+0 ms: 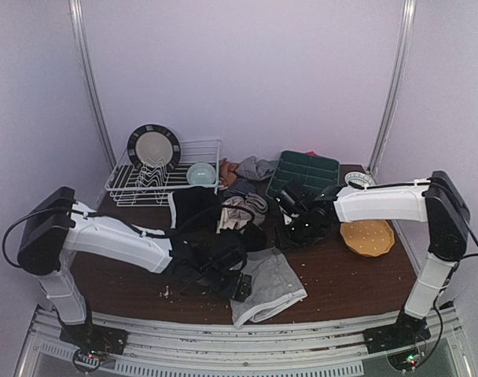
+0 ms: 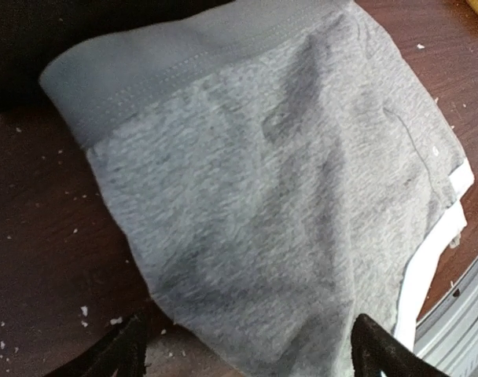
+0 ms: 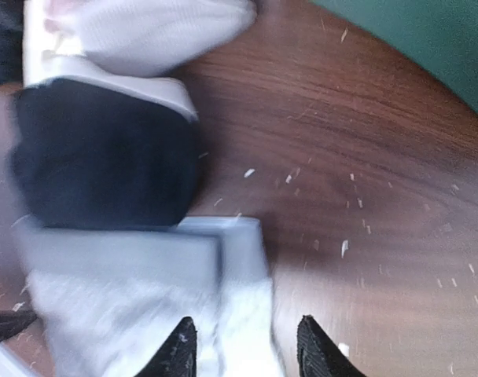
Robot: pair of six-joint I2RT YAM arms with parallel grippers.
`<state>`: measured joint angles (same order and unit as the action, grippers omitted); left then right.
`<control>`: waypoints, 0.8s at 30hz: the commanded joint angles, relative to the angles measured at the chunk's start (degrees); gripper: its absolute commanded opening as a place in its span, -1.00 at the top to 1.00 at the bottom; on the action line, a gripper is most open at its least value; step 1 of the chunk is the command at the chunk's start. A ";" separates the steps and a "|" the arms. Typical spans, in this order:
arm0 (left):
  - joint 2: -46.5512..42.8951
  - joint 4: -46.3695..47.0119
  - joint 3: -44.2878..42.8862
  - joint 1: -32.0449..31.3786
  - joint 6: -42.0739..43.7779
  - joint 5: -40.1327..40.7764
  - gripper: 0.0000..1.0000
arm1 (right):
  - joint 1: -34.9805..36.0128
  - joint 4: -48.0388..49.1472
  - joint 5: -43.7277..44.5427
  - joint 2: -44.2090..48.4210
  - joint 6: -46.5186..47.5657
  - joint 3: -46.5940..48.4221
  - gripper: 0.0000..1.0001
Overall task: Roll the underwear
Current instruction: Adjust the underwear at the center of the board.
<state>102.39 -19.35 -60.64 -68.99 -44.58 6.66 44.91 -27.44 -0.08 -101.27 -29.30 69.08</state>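
Observation:
A light grey underwear [image 1: 270,289] lies flat on the brown table near its front edge. In the left wrist view this grey underwear [image 2: 270,173] fills the frame, waistband at the far side. My left gripper [image 1: 239,287] [image 2: 251,357] hangs open just over its near edge, fingers wide apart. My right gripper [image 1: 295,232] [image 3: 247,349] is open above the grey waistband corner [image 3: 223,251]. Behind lie a black underwear [image 1: 196,208] [image 3: 97,157], a beige-pink one [image 1: 239,212] and a dark one [image 1: 251,169].
A white dish rack [image 1: 184,149] with a dark-rimmed plate [image 1: 153,148] and a teal bowl [image 1: 200,173] stands at the back left. A green tray [image 1: 306,173] [image 3: 428,39] sits at the back right, a yellow plate [image 1: 367,237] at the right. Crumbs dot the table.

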 commanded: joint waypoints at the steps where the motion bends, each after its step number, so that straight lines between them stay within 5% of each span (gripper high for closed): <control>1: -7.23 -2.45 2.19 0.17 0.41 1.24 -0.78 | 4.48 -0.74 0.60 9.09 -2.19 -3.98 0.13; 8: -11.23 -3.49 5.01 0.26 -0.40 3.78 -0.78 | 10.37 -0.91 5.53 8.29 -5.03 -8.19 0.08; 17: -9.62 -0.91 7.89 0.26 -2.80 3.19 -0.72 | 10.47 0.35 8.03 3.60 -2.65 -9.15 -0.63; 24: -10.48 0.00 10.48 0.26 -3.85 3.09 -0.72 | 10.42 -0.66 8.74 -1.60 -3.42 -8.27 -0.63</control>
<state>92.33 -21.04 -51.22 -68.99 -47.20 9.19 55.31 -26.46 6.37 -100.68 -32.51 59.44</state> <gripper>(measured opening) 0.860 0.833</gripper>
